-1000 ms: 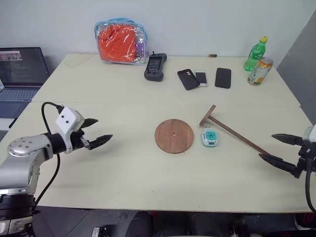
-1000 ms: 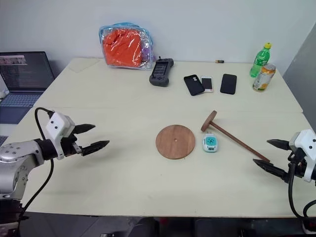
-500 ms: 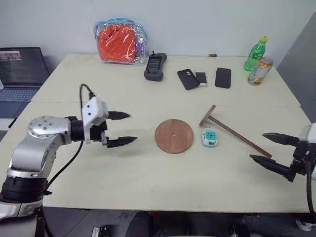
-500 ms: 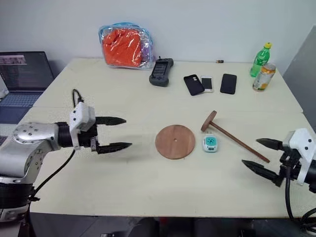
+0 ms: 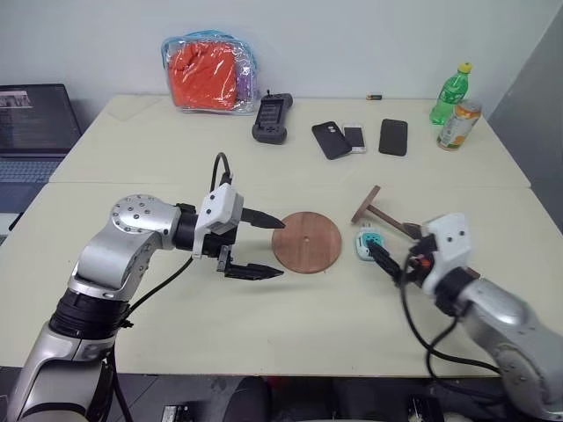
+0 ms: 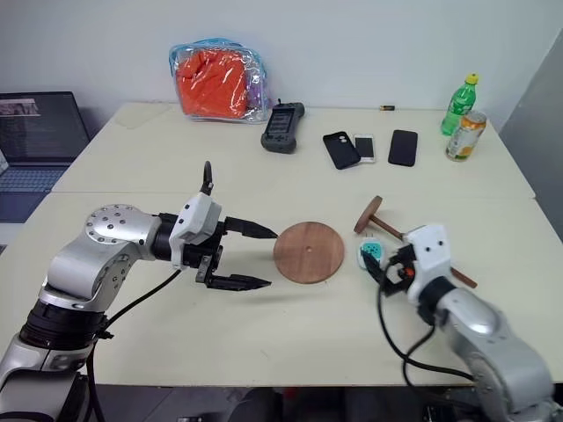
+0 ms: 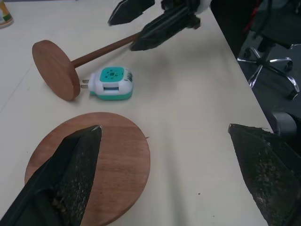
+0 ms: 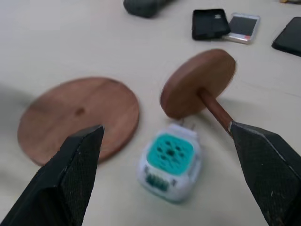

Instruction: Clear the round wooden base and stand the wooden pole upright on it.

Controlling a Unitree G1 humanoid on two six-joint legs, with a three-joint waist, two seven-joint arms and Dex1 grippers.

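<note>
**Grippers closing in on a crowded patch of table**

Risk is lying mostly between the two arms. Nearest, the left gripper (image 5: 261,245) is hanging with its fingers spread and nothing between them, just left of the round wooden base (image 5: 306,242), one fingertip reaching the disc's left edge. A careless sweep from here could be shoving the base sideways across the table (image 5: 176,325), since it is lying flat, thin and loose.

On the right, the right gripper (image 5: 394,260) is standing wide open and empty, pointing at the teal plug-in device (image 5: 368,245), which is lying just right of the base, apparently off the disc. The wooden pole (image 8: 203,89) is lying just beyond the device, its flat head propped on edge and its stick running off to the right under the arm. Fingers closing here may be catching the device and pole together, or rolling the pole away.

Farther off, the phones (image 5: 356,138) are sitting well apart from all this.
</note>
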